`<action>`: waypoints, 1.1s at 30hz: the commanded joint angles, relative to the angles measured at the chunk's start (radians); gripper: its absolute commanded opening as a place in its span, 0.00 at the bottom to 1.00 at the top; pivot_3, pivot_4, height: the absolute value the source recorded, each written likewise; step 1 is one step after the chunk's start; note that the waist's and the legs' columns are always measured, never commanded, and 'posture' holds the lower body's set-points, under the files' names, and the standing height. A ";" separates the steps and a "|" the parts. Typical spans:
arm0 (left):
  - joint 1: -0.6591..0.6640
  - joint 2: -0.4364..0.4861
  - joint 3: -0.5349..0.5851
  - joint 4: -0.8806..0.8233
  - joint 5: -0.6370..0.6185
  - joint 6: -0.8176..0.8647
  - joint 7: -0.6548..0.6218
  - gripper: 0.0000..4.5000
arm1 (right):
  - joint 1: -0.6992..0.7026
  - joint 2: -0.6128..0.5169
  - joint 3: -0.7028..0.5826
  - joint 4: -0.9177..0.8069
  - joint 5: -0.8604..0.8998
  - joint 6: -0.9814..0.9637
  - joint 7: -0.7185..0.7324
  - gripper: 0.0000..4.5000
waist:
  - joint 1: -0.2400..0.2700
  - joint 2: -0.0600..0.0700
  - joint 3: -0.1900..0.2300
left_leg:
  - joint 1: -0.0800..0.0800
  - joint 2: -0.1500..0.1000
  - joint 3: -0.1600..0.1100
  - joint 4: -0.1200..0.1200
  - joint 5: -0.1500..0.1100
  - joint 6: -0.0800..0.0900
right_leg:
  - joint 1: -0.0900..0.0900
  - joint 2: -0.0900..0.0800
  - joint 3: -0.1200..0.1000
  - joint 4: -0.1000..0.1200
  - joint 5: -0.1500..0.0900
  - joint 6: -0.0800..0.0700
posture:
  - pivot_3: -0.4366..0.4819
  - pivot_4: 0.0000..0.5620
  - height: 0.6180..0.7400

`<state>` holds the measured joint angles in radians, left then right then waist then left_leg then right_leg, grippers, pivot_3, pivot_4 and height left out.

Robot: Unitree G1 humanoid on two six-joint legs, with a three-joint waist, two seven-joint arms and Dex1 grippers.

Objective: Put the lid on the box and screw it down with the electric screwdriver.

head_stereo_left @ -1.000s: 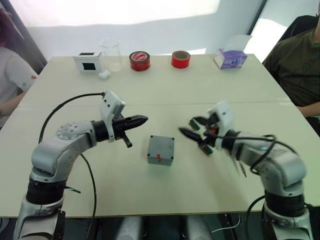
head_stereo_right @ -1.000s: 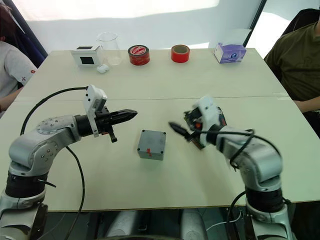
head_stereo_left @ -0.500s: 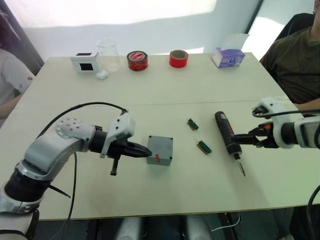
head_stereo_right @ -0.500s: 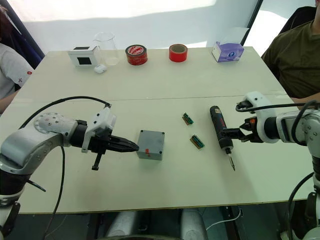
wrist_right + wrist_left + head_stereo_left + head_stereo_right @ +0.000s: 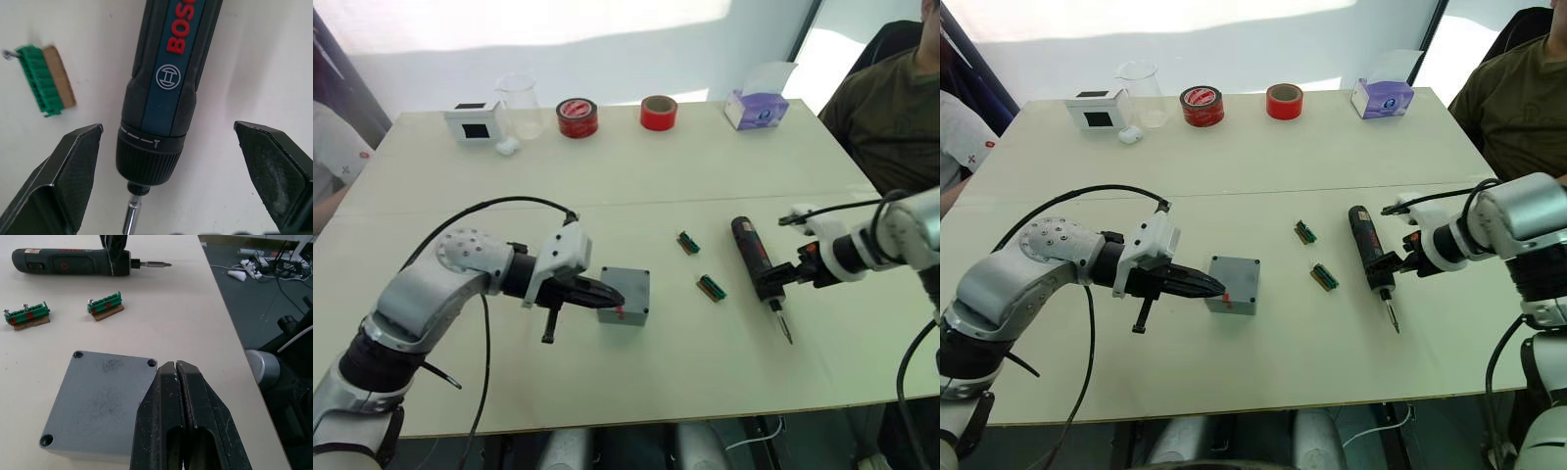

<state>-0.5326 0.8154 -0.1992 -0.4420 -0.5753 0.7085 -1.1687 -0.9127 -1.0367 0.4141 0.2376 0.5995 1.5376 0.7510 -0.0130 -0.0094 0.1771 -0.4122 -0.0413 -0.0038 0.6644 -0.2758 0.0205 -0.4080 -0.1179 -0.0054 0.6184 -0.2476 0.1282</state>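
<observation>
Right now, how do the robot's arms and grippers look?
Both arms are silver-grey metal with rounded joints and loose black cables. Each wrist has a white camera housing. The left gripper and right gripper have two black, tapered fingers with scuffed surfaces.

Two tape rolls flank the table's far edge.

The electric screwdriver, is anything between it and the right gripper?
Nothing visible. The right gripper is open, its fingers straddling the electric screwdriver near its bit end. The green terminal blocks lie off to the side, toward the box.
</observation>
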 commanded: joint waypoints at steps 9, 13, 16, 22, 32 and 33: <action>0.005 -0.020 0.023 -0.037 -0.004 -0.002 0.062 0.00 | -0.081 0.067 0.209 0.075 -0.161 -0.089 0.162 0.71 | 0.000 -0.001 -0.001 | 0.000 0.000 0.000 0.000 0.000 0.000 | 0.000 0.001 0.000 0.000 0.000 0.000 | 0.48 0.27 1.00; 0.005 -0.016 0.020 -0.034 0.000 -0.003 0.068 0.00 | -0.089 0.076 0.230 0.104 -0.222 -0.126 0.193 0.40 | -0.001 -0.001 -0.001 | 0.001 0.000 0.000 0.000 0.000 0.000 | 0.001 0.001 0.000 0.000 0.000 0.000 | 0.48 0.27 1.00; 0.005 -0.012 0.027 -0.010 0.007 -0.012 0.067 0.00 | -0.104 0.083 0.231 0.142 -0.254 -0.134 0.218 0.39 | -0.001 -0.002 -0.001 | 0.001 0.000 0.000 0.000 0.000 -0.001 | 0.001 0.001 0.000 0.001 0.000 0.000 | 0.48 0.27 1.00; -0.014 0.000 0.050 0.082 0.032 -0.034 0.055 0.00 | -0.185 0.150 0.018 0.300 -0.321 -0.251 0.107 0.39 | -0.007 -0.002 -0.001 | 0.001 0.000 0.000 0.001 0.001 -0.001 | 0.001 0.002 0.000 0.001 0.001 0.000 | 0.48 0.27 1.00; -0.078 -0.037 0.086 0.229 0.058 -0.048 0.077 0.00 | 0.119 0.491 -0.794 -0.388 -0.027 -0.664 -0.235 0.39 | 0.003 0.006 0.005 | -0.017 0.001 0.000 0.001 0.008 -0.013 | -0.021 0.002 0.000 0.012 0.002 0.002 | 0.48 0.27 1.00; -0.080 -0.040 0.083 0.227 0.058 -0.045 0.074 0.00 | 0.145 0.537 -0.832 -0.453 0.013 -0.659 -0.267 0.39 | 0.003 0.006 0.004 | -0.017 0.001 0.000 0.001 0.008 -0.014 | -0.021 0.002 0.000 0.012 0.002 0.002 | 0.48 0.27 1.00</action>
<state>-0.6030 0.7749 -0.1367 -0.2075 -0.5189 0.6702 -1.0953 -0.7683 -0.5132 -0.3104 -0.0855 0.5376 0.9103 0.5352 -0.0095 -0.0033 0.1815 -0.4295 -0.0409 -0.0047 0.6656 -0.2674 0.0069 -0.4279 -0.1159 -0.0052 0.6307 -0.2458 0.1299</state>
